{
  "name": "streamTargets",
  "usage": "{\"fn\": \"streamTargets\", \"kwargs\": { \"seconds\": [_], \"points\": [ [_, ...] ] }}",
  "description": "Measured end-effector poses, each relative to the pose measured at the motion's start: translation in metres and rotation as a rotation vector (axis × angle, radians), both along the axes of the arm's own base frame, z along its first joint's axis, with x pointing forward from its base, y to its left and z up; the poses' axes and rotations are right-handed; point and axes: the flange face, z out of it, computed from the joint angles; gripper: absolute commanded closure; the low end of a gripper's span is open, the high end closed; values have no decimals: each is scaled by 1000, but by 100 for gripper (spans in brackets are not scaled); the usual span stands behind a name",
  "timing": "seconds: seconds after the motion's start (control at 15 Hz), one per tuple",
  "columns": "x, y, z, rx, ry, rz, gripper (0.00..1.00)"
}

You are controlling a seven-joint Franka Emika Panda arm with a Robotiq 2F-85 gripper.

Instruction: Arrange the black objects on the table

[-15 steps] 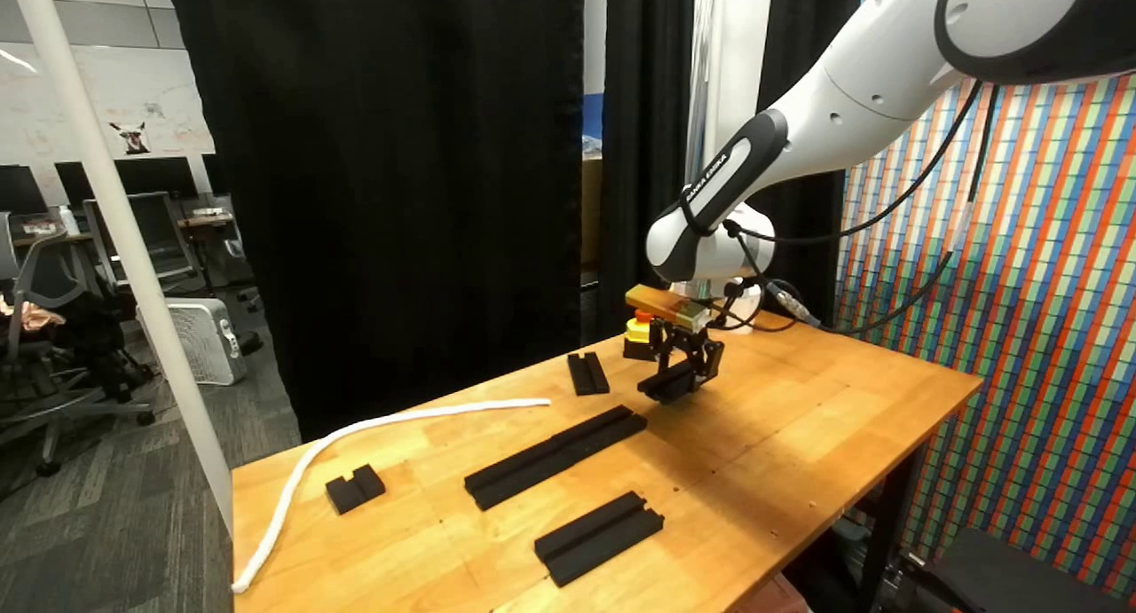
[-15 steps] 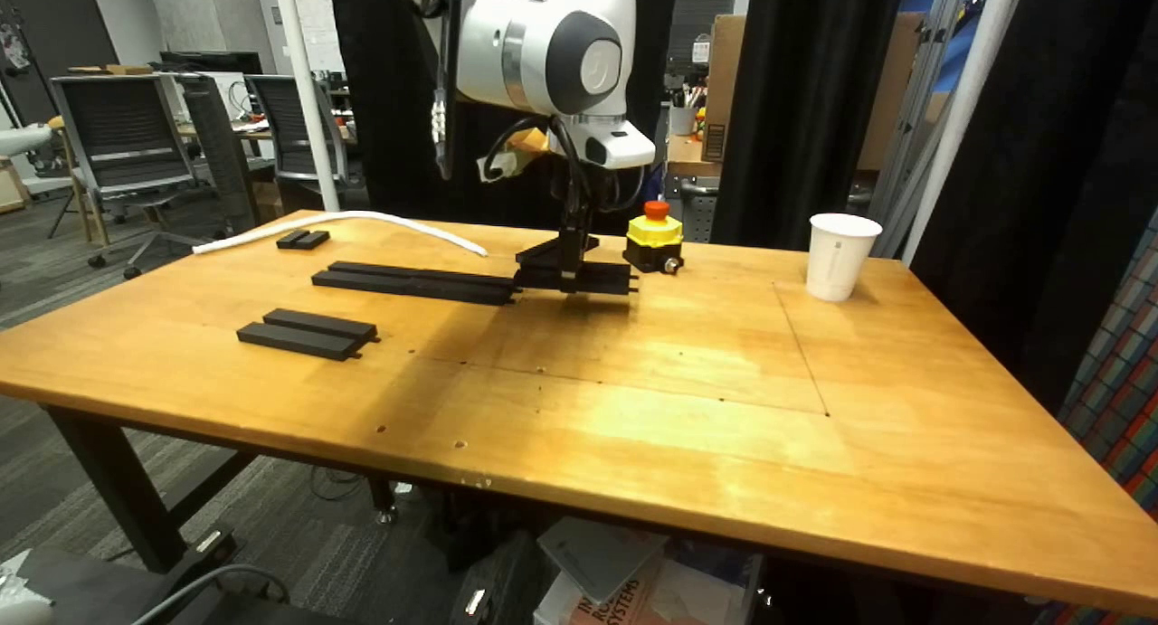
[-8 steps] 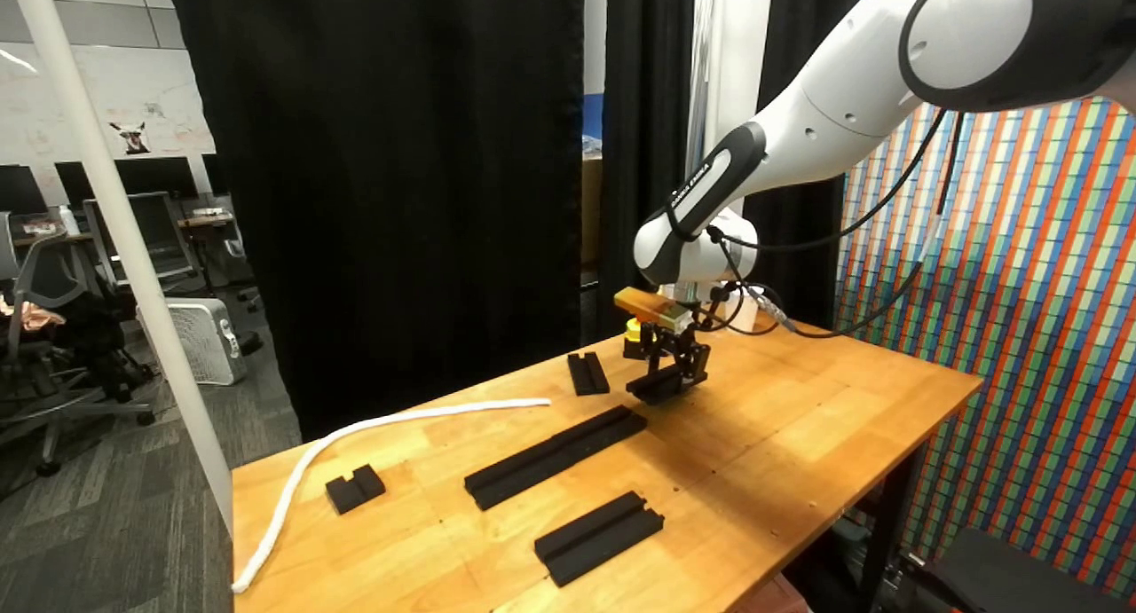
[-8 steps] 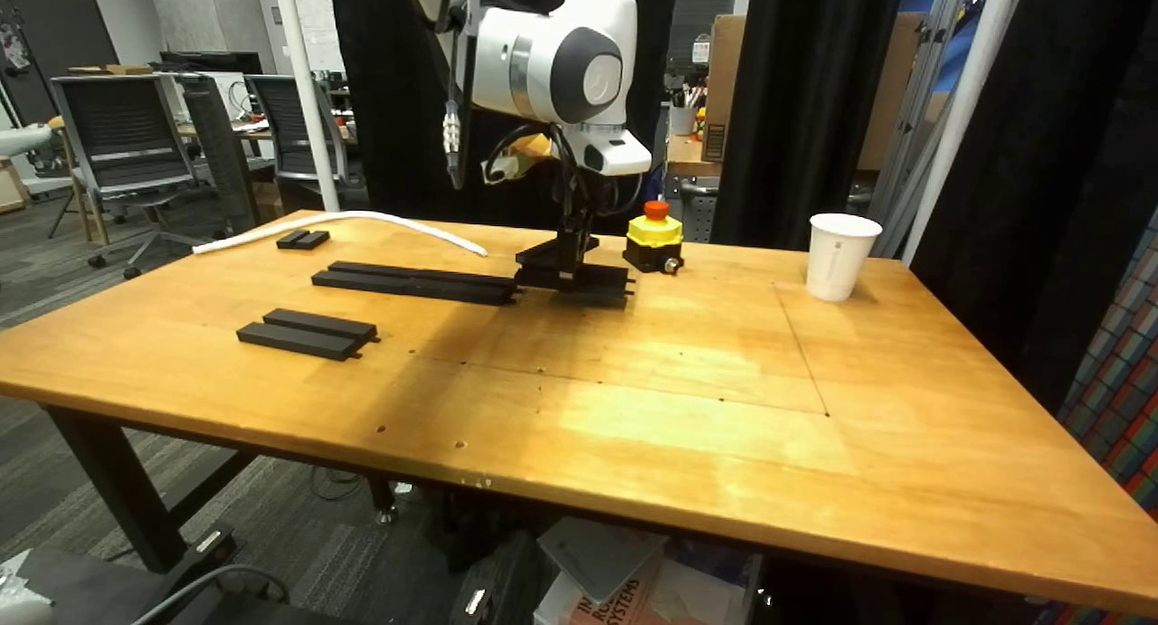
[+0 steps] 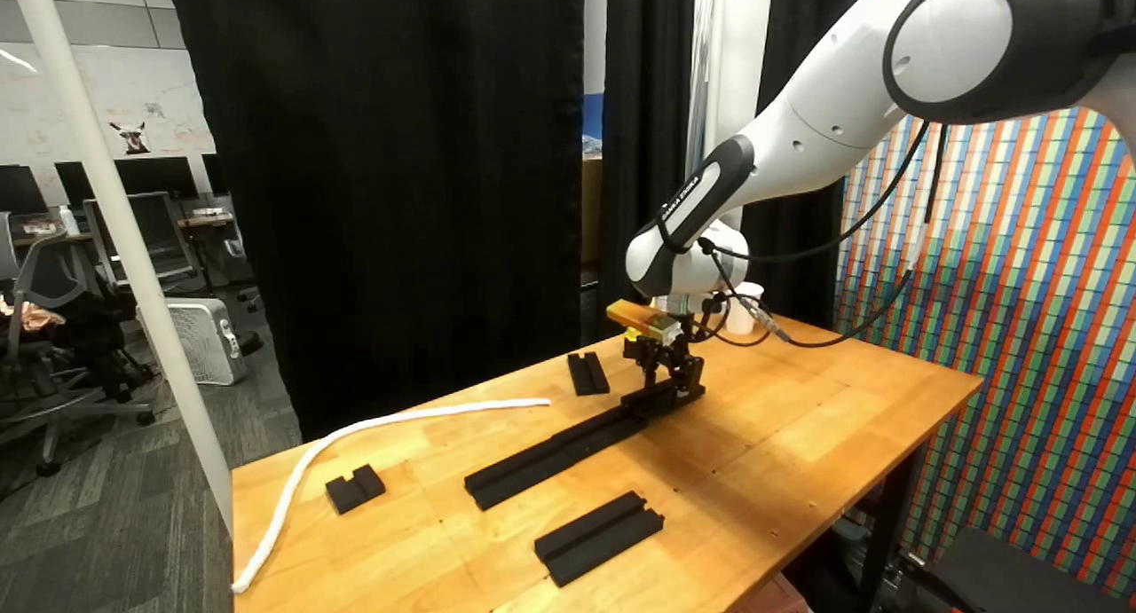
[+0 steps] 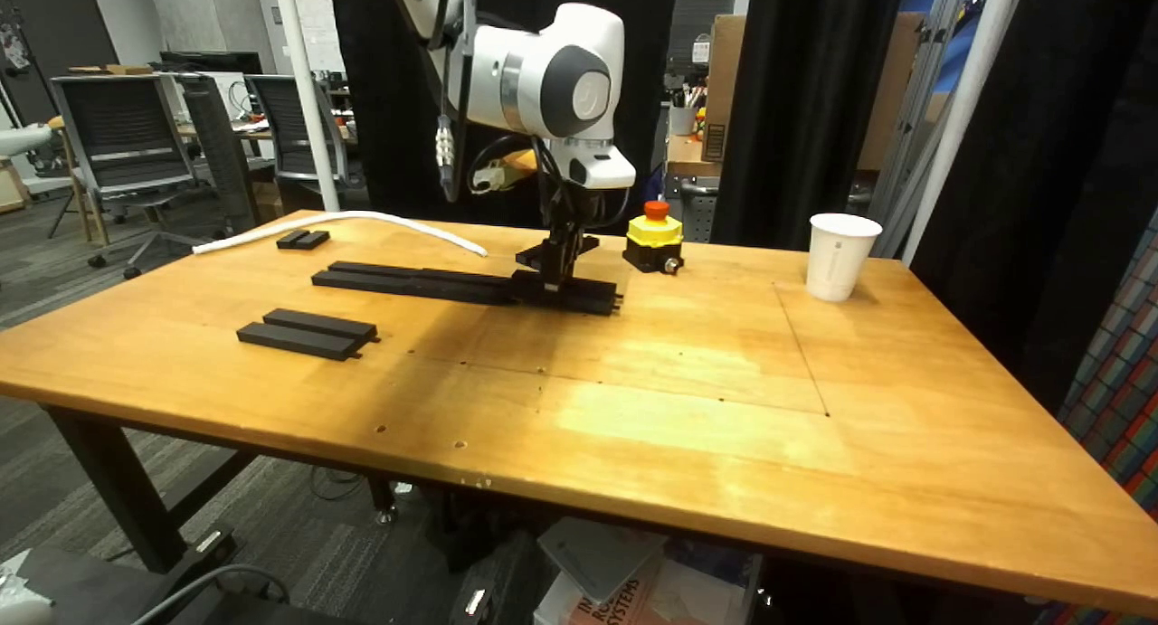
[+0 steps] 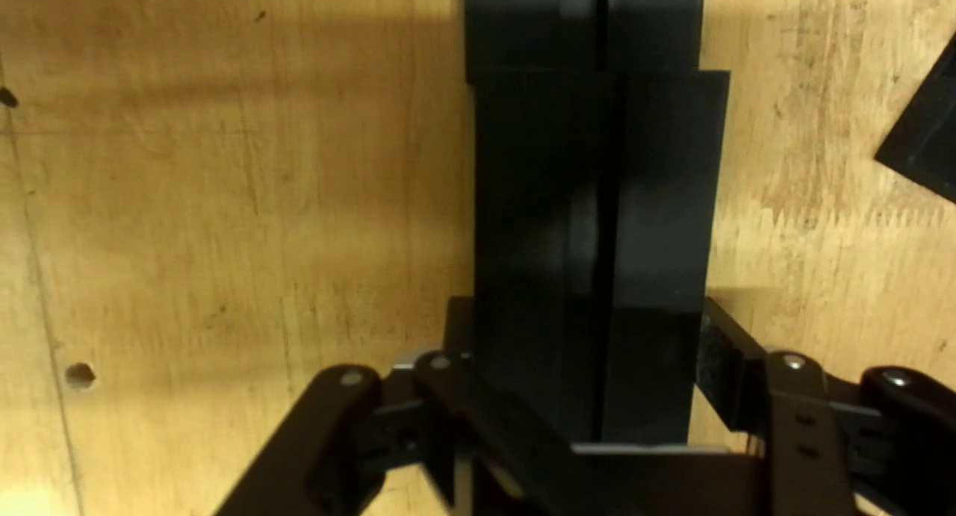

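Observation:
My gripper (image 7: pixel 586 344) is shut on a black bar (image 7: pixel 665 195), one finger at each long side; it also shows in both exterior views (image 5: pixel 672 384) (image 6: pixel 556 281). The held bar (image 6: pixel 593 298) is low at the end of a long black row (image 5: pixel 555 459) (image 6: pixel 407 285). In the wrist view its far end meets the row (image 7: pixel 515 27), shifted slightly right; I cannot tell whether it is flush or slightly above. On the table (image 5: pixel 816 436) also lie a wide black block (image 5: pixel 599 538), a small squarish one (image 5: pixel 359 491) and a narrow one (image 5: pixel 588 373), partly hidden behind the gripper in an exterior view.
A white rope (image 5: pixel 399 418) curves along the far edge. A yellow emergency-stop box with a red button (image 6: pixel 655 236) stands close behind the gripper. A white cup (image 6: pixel 840 259) stands near a table corner. An arm cable (image 5: pixel 852 334) hangs beside the wrist.
The gripper has come down with the held bar and moved toward the long row. The gap between bar and row has closed in the views. The other blocks have not moved.

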Motion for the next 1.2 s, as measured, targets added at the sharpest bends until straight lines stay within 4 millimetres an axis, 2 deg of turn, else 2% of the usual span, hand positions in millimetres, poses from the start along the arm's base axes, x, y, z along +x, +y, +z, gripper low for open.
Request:
{"fn": "streamTargets", "kwargs": {
  "seconds": [0.53, 1.2],
  "points": [
    [1, 12, 0, 0, 5, -20, 55],
    [-2, -3, -1, -9, 10, -49, 55]
  ]
}}
